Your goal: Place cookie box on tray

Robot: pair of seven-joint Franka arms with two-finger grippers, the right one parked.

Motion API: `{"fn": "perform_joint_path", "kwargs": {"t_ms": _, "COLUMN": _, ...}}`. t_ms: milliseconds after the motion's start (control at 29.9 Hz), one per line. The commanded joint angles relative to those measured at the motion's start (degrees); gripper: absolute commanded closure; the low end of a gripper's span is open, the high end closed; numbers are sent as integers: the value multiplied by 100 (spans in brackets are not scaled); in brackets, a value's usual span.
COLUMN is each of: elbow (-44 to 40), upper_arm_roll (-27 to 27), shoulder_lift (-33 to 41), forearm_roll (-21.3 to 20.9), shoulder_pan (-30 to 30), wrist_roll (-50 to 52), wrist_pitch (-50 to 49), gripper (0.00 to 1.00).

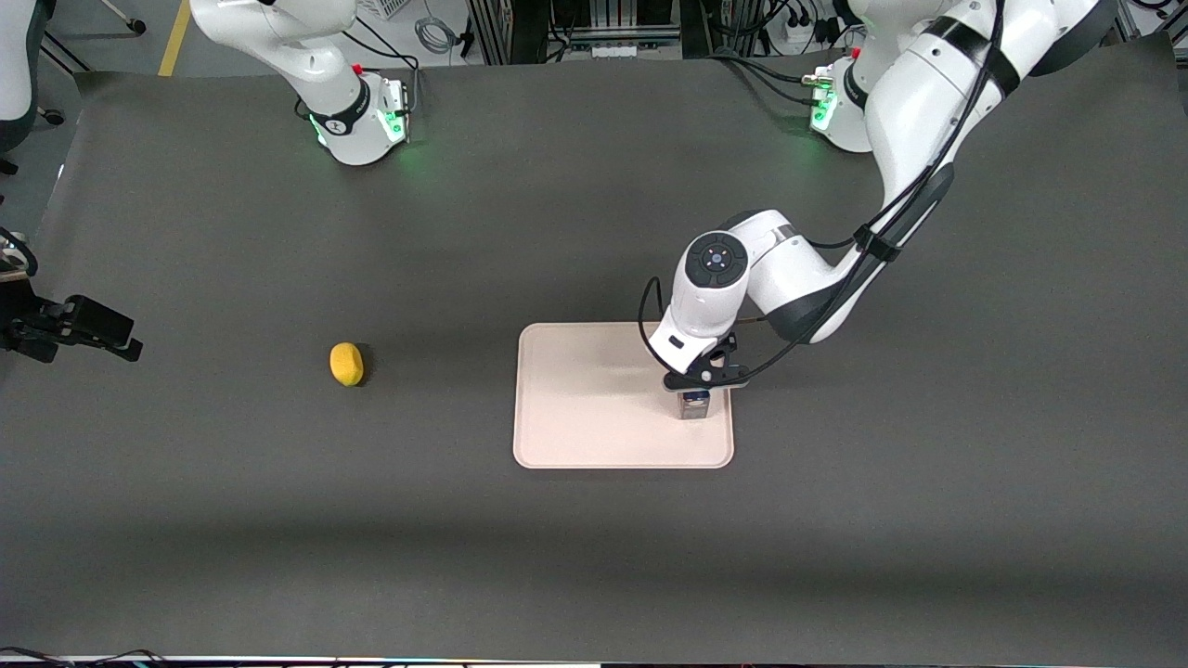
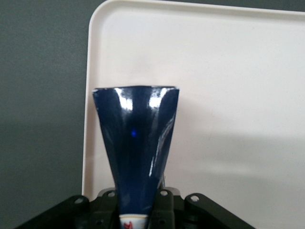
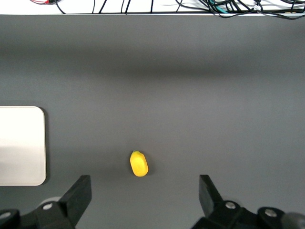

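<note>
The dark-blue cookie box (image 1: 694,404) stands on end over the pale pinkish-beige tray (image 1: 594,399), near the tray edge toward the working arm's end and its front corner. My left gripper (image 1: 698,384) is directly above it, shut on the box. In the left wrist view the glossy blue box (image 2: 136,152) runs out from between the jaws of the gripper (image 2: 138,212), with the tray (image 2: 228,95) beneath its lower end. Whether the box touches the tray surface I cannot tell.
A small yellow rounded lump (image 1: 346,363) lies on the dark mat toward the parked arm's end, apart from the tray; the right wrist view shows the lump (image 3: 138,163) and a tray corner (image 3: 24,143). Dark mat (image 1: 594,557) surrounds the tray.
</note>
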State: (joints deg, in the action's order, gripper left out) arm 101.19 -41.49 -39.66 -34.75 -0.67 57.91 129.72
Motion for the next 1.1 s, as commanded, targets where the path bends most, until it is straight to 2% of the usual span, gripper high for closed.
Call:
{"fn": "perform_joint_path", "kwargs": {"t_ms": 0, "elbow": -222, "upper_arm_roll": 19, "shoulder_lift": -191, "forearm_roll": -94, "shoulder_pan": 50, "wrist_roll": -316, "wrist_pitch": 9, "gripper": 78}}
{"fn": "perform_joint_path", "kwargs": {"t_ms": 167, "elbow": -222, "upper_arm_roll": 36, "shoulder_lift": -200, "forearm_roll": -94, "shoulder_pan": 50, "wrist_roll": -386, "wrist_pitch": 106, "gripper": 75}}
{"fn": "perform_joint_path", "kwargs": {"t_ms": 201, "elbow": -222, "upper_arm_roll": 45, "shoulder_lift": -200, "forearm_roll": -94, "shoulder_pan": 41, "wrist_roll": -386, "wrist_pitch": 115, "gripper": 68}}
{"fn": "perform_joint_path", "kwargs": {"t_ms": 268, "elbow": -231, "upper_arm_roll": 45, "shoulder_lift": -209, "forearm_roll": -94, "shoulder_pan": 32, "wrist_roll": -386, "wrist_pitch": 115, "gripper": 36}}
{"fn": "perform_joint_path", "kwargs": {"t_ms": 435, "elbow": -231, "upper_arm_roll": 45, "shoulder_lift": -209, "forearm_roll": -76, "shoulder_pan": 6, "wrist_roll": -377, "wrist_pitch": 115, "gripper": 3}}
{"fn": "perform_joint_path", "kwargs": {"t_ms": 469, "elbow": -231, "upper_arm_roll": 45, "shoulder_lift": -209, "forearm_roll": -76, "shoulder_pan": -3, "wrist_roll": -386, "wrist_pitch": 115, "gripper": 0}}
{"fn": "perform_joint_path", "kwargs": {"t_ms": 970, "elbow": -372, "upper_arm_roll": -17, "shoulder_lift": 72, "forearm_roll": 20, "shoulder_pan": -47, "wrist_roll": -386, "wrist_pitch": -17, "gripper": 0}}
{"fn": "perform_joint_path", "kwargs": {"t_ms": 1071, "elbow": -372, "upper_arm_roll": -43, "shoulder_lift": 274, "forearm_roll": 239, "shoulder_pan": -64, "wrist_roll": -368, "wrist_pitch": -35, "gripper": 0}}
